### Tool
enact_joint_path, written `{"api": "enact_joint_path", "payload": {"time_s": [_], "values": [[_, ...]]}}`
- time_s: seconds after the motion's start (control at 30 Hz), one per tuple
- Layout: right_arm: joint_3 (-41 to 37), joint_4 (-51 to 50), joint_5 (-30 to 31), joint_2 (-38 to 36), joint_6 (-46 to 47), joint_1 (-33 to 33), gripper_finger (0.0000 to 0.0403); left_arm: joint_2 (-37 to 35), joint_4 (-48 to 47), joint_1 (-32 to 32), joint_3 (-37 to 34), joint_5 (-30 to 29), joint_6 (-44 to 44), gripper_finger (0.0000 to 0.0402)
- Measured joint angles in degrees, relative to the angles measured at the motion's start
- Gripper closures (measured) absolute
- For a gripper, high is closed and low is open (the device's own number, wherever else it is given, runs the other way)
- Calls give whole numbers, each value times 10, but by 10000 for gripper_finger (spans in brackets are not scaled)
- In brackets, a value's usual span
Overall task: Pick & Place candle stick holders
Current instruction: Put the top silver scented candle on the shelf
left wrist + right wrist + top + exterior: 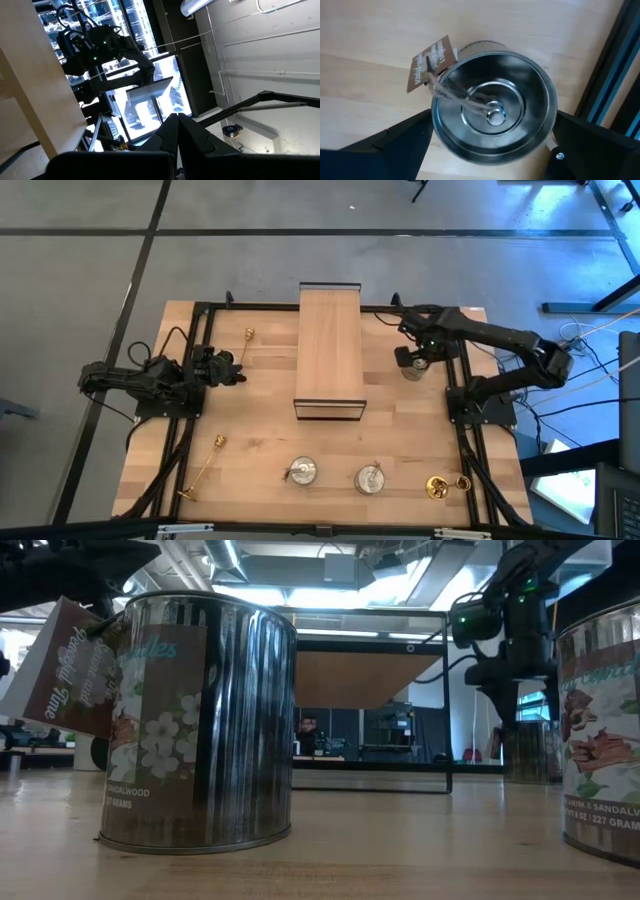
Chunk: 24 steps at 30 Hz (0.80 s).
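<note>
At three o'clock from the raised wooden shelf (329, 353) on the table (260, 442), the right gripper (414, 361) hangs over a squat round silver tin holder (494, 121) with a brown paper tag (430, 61), its fingers (390, 146) spread wide on either side of the rim, not visibly gripping it. Along the six o'clock edge stand two more silver tins (300, 472) and a gold piece (440, 487), with slim gold candlesticks (203, 467) at seven and eleven o'clock. At nine o'clock waits the left gripper (236, 370), fingers closed together on nothing.
</note>
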Motion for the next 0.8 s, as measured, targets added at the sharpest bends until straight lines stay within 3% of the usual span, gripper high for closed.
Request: {"api": "enact_joint_path", "payload": {"time_s": [0.27, 0.8], "values": [[0, 22, 35, 17, -3, 0, 3, 0, 0, 0, 0, 2, 0, 400], [-27, 36, 11, 17, 15, 2, 4, 0, 0, 0, 0, 7, 6, 400]]}}
